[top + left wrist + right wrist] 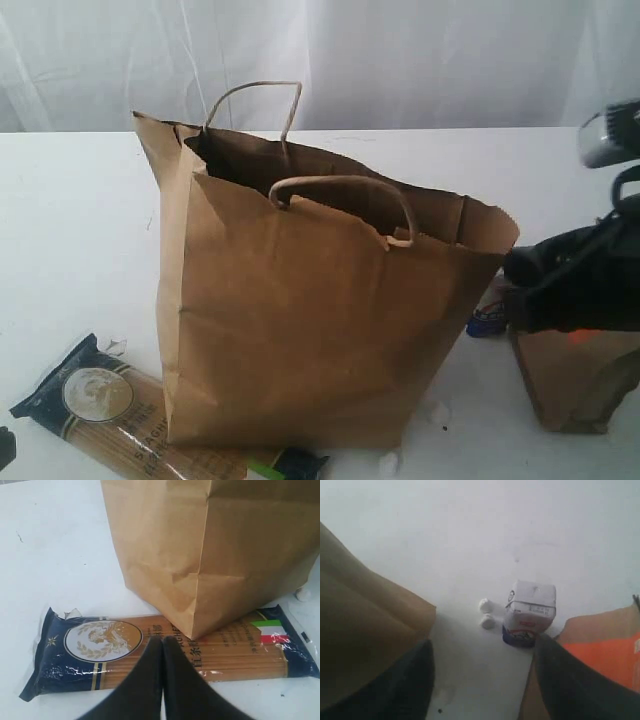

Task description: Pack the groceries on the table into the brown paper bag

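Bag: The brown paper bag (pixel 320 320) stands upright and open-mouthed near the middle of the table (pixel 70 220), with both cord handles (pixel 345 190) raised. I cannot see what is inside it.
Spaghetti: The spaghetti pack with dark ends (pixel 100 405) lies flat at the bag's front left corner. The bag's lower corner covers part of its middle, and a dark end shows on either side. An Italian flag mark (pixel 270 630) sits near one end.
Carton: The small white-blue carton (pixel 530 612) stands upright on the table at the bag's right side, half hidden behind the bag's edge in the exterior view. Two small white lumps (pixel 486 612) lie just beside it.
Pouch: The brown pouch with orange label (pixel 575 385) stands at the right edge of the exterior view, near the bag but apart from it. Its top is hidden behind my arm.
Left hand: My left gripper (pixel 162 647) hangs over the spaghetti pack, its fingers (pixel 145 680) pressed together and pinching nothing.
Right hand: My right gripper (pixel 484 642) sits between bag and pouch with its jaws spread. Only bare table, the carton and the two white lumps show through the gap. The bag lies outside one finger and the pouch outside the other.
Backdrop: A white curtain (pixel 420 60) hangs behind the table.
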Controlling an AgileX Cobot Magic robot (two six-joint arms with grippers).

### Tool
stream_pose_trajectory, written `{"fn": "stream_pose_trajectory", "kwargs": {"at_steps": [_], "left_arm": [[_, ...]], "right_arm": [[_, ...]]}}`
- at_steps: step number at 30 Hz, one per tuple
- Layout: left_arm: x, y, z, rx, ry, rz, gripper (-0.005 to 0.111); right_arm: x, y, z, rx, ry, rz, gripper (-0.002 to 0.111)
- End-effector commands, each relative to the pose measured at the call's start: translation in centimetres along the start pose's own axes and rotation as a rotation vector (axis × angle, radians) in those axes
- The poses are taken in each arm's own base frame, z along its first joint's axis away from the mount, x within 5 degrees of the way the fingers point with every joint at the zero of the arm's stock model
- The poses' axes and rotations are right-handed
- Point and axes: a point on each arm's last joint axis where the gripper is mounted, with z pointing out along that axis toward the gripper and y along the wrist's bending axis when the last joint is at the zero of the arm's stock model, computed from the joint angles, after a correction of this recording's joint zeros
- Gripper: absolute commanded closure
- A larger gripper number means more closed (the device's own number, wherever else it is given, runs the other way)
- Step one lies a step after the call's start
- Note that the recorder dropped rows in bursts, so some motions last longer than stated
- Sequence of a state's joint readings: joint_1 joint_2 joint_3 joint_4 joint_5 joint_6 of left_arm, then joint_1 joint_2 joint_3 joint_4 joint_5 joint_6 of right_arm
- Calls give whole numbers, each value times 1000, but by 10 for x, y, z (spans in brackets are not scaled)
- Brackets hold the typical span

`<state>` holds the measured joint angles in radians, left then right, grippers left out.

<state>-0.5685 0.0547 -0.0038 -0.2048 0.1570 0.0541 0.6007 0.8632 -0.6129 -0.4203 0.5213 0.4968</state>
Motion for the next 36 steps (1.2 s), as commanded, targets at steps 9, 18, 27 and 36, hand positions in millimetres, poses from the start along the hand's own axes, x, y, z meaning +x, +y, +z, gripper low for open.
{"fn": "stream_pose_trajectory", "kwargs": {"at_steps": [9, 18, 27, 36], "left_arm": [[1, 0, 0, 4, -5, -7, 107], [1, 0, 0, 4, -5, -7, 107], [1, 0, 0, 4, -5, -7, 107], [1, 0, 0, 4, -5, -7, 107]], "right_arm": [[9, -7, 56, 190, 189, -270, 53], [8, -6, 71, 221, 168, -186, 53], [9, 0, 71, 165, 166, -129, 53], [1, -3, 47, 139, 83, -106, 53]]}}
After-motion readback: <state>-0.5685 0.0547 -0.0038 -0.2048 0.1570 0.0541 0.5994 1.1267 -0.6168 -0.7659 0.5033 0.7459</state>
